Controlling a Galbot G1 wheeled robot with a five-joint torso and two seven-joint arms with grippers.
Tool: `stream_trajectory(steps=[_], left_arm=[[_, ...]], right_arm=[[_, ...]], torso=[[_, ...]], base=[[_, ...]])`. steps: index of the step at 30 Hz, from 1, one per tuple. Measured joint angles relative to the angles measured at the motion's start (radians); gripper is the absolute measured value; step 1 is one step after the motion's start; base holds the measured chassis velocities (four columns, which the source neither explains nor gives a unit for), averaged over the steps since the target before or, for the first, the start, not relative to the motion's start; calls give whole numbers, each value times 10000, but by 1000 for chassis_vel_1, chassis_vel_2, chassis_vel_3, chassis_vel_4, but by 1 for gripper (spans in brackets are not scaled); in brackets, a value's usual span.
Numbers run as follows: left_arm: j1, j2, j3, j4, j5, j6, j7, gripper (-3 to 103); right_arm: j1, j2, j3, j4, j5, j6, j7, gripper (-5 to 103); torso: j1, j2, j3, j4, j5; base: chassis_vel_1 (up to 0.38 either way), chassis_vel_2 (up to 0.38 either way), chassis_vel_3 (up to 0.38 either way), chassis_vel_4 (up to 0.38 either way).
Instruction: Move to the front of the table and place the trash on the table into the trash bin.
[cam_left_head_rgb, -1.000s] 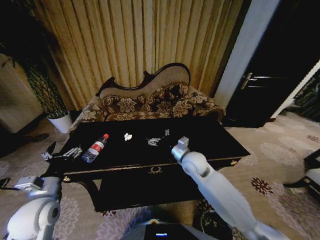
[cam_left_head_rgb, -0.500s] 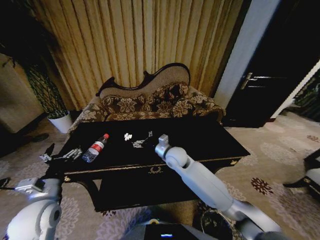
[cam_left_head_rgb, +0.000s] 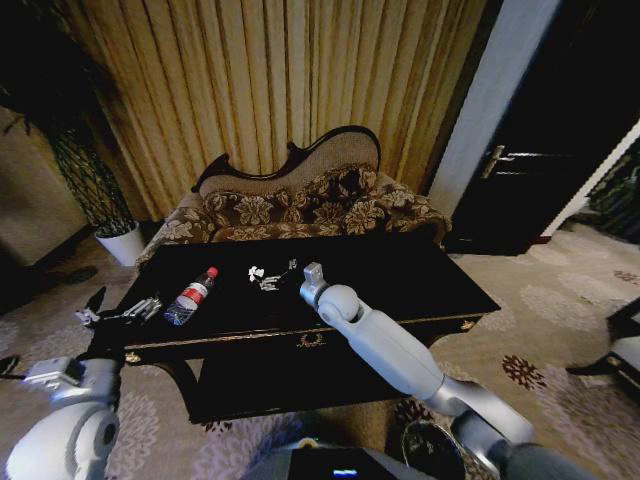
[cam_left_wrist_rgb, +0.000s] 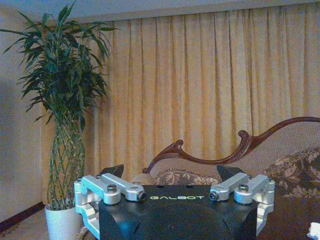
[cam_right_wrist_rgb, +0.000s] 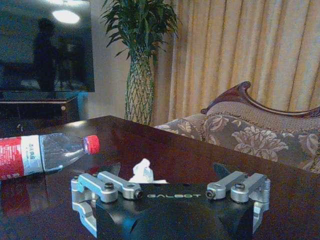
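The dark glossy table (cam_left_head_rgb: 420, 285) stands before me with a clear red-capped bottle (cam_left_head_rgb: 190, 297) lying near its left end. A crumpled white scrap (cam_left_head_rgb: 256, 272) lies mid-table. My right gripper (cam_left_head_rgb: 274, 279) hovers low over the table just right of that scrap, fingers open and empty. In the right wrist view the scrap (cam_right_wrist_rgb: 144, 171) sits just ahead of the open right gripper (cam_right_wrist_rgb: 167, 175), with the bottle (cam_right_wrist_rgb: 45, 155) off to one side. My left gripper (cam_left_head_rgb: 120, 312) hangs open at the table's left end, also open in its wrist view (cam_left_wrist_rgb: 171, 172). The trash bin (cam_left_head_rgb: 418, 450) sits on the floor, low at the right.
A carved floral sofa (cam_left_head_rgb: 300, 205) stands right behind the table before gold curtains. A potted plant in a white pot (cam_left_head_rgb: 122, 243) is at the back left. A dark door (cam_left_head_rgb: 540, 150) is at the right. Patterned carpet (cam_left_head_rgb: 560, 320) lies open to the right.
My right arm has swung left across the table, bringing its gripper from mid-table to beside the white scrap. The left arm, the bottle and the scrap have stayed put.
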Motion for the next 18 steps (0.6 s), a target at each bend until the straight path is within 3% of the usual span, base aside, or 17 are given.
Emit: stream_trajectory(steps=[12,18], left_arm=[[-28,27,-190,44,-204,-35,35,100],[-34,3,-243,58,-245,-52,87,100]], right_arm=[[621,14,-1068,-717,251,-18,0,100],[832,398,-1136,-1167,246,-12,0,100]], torso=[[0,0,0,0,0],[0,0,-1,2,0]], base=[[0,0,0,0],[0,0,0,0]])
